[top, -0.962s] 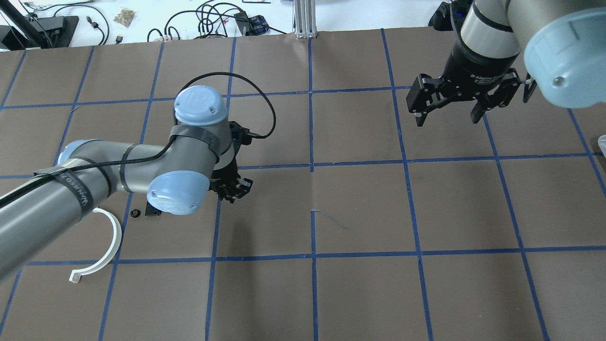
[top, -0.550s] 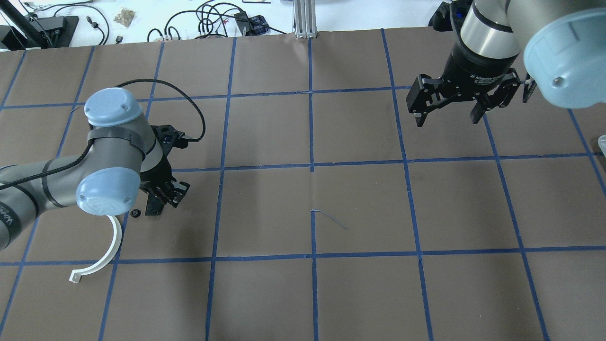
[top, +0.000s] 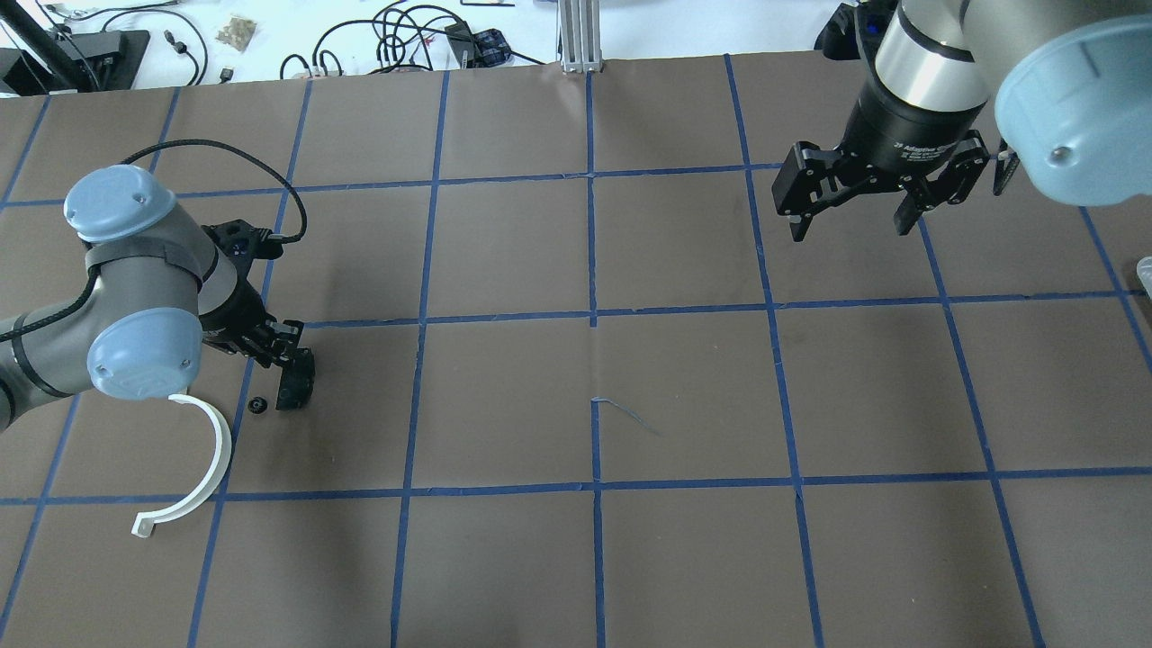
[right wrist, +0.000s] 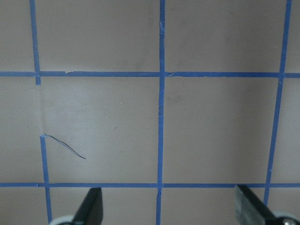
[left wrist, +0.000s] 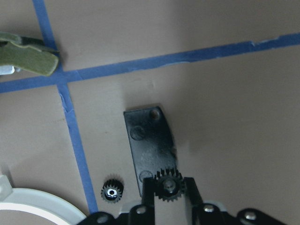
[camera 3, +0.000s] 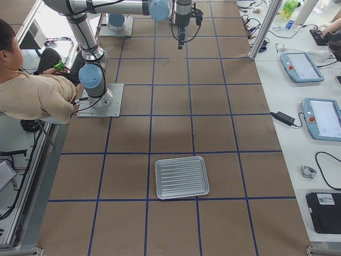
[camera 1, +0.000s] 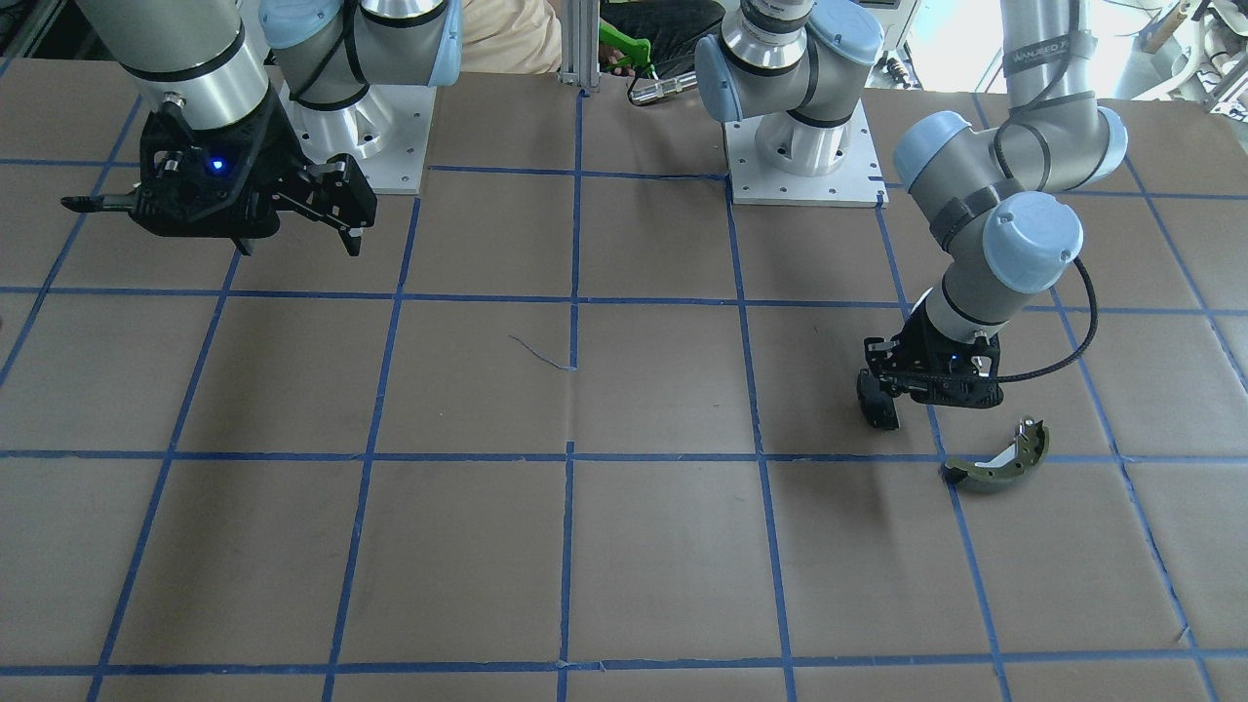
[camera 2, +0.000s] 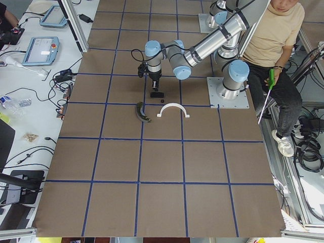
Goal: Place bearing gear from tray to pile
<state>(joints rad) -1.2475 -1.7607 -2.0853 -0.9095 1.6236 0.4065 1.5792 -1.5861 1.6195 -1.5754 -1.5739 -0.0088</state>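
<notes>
Left wrist-mounted view: olive curved shoe, smooth white half-ring, a small toothed gear loose on the counter, then a matte black pad, its long axis running away from the left gripper, which pinches the bearing gear just over the pad's near end. The right gripper hangs spread, empty, well apart.

We see the left arm and right arm: silver-grey tubes, pale blue joint caps, one black cable.
</notes>
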